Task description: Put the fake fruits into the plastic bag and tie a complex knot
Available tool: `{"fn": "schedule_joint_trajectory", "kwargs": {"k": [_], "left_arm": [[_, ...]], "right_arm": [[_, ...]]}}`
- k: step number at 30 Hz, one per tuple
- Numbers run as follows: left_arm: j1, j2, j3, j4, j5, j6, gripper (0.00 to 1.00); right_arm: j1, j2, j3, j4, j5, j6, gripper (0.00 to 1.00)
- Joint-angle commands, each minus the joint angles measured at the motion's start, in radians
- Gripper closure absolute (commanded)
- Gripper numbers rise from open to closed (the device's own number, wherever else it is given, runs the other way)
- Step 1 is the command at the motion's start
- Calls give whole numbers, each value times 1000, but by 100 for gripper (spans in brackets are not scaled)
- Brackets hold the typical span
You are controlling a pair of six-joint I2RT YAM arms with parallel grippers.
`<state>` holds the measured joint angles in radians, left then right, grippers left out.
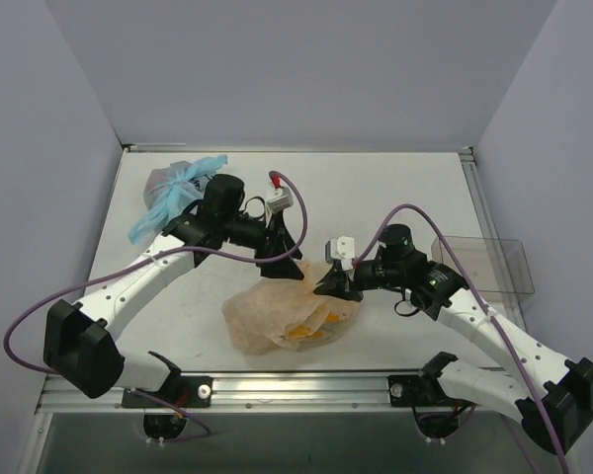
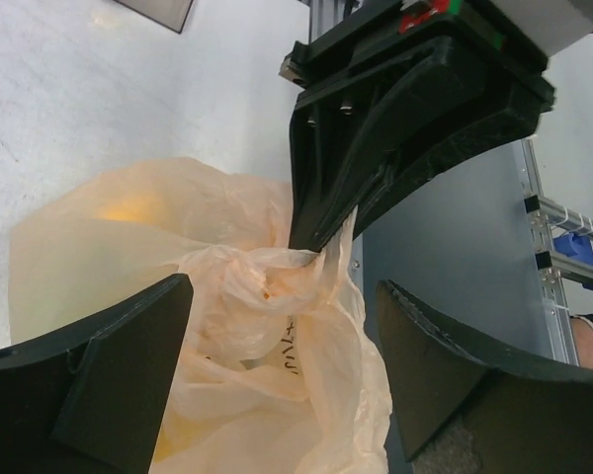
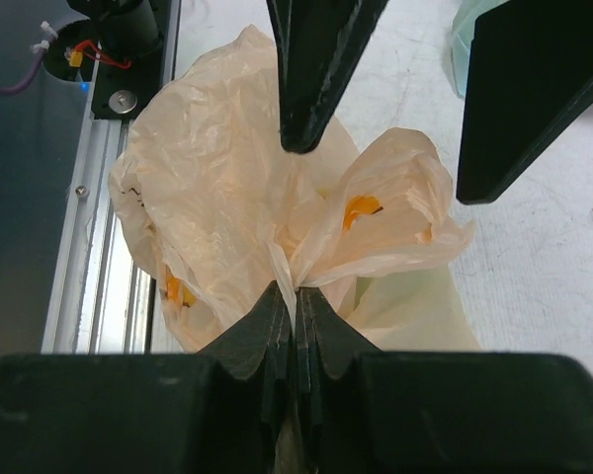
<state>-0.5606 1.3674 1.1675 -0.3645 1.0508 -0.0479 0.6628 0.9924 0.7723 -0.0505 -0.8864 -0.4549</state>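
Right tool point(image 3: 295, 294) pinches plastic bag point(image 3: 208, 148), clearest from its wrist view.

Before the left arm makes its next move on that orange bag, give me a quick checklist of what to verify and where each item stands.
1. Right gripper pinching the gathered top of the bag: ok.
2. Left gripper open, fingers either side of the bag: ok.
3. Fruit inside the bag, showing orange through the plastic: ok.
4. Top tied off: cannot tell; only gathered plastic shows.
5. Blue-handled bag apart from both grippers: ok.
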Motion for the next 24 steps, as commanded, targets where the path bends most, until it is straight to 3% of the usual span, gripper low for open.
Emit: {"fn": "schedule_joint_trajectory", "kwargs": {"k": [1,3,6,7,9,11,12,14,15,18,24], "left_arm": [[-13,22,6,-10,-52,13,15],[-10,30,21,-10,-61,28,22],[-12,38,44,-16,-57,34,41],[-12,39,50,-16,-51,36,57],[-12,41,66,-33,-25,42,75],[-10,38,106,-50,0,89,100],[-12,33,116,-53,20,94,100],[-15,16,135,-51,34,115,100],[-15,12,138,-51,50,121,100],[-16,4,138,-51,75,122,100],[-19,-14,118,-56,106,137,100]], "right_arm": [[6,-23,36,-2,1,-30,100],[9,-28,33,-8,0,-42,100],[11,-38,22,-9,-2,-48,100],[12,-40,21,-9,3,-53,100],[11,-41,13,-12,10,-57,100],[11,-37,9,-14,27,-59,99],[11,-32,7,-11,35,-51,76],[9,-12,5,-6,61,-15,49],[9,-8,1,14,70,1,29],[9,8,-11,76,107,44,17],[-3,41,-7,159,133,105,14]]}}
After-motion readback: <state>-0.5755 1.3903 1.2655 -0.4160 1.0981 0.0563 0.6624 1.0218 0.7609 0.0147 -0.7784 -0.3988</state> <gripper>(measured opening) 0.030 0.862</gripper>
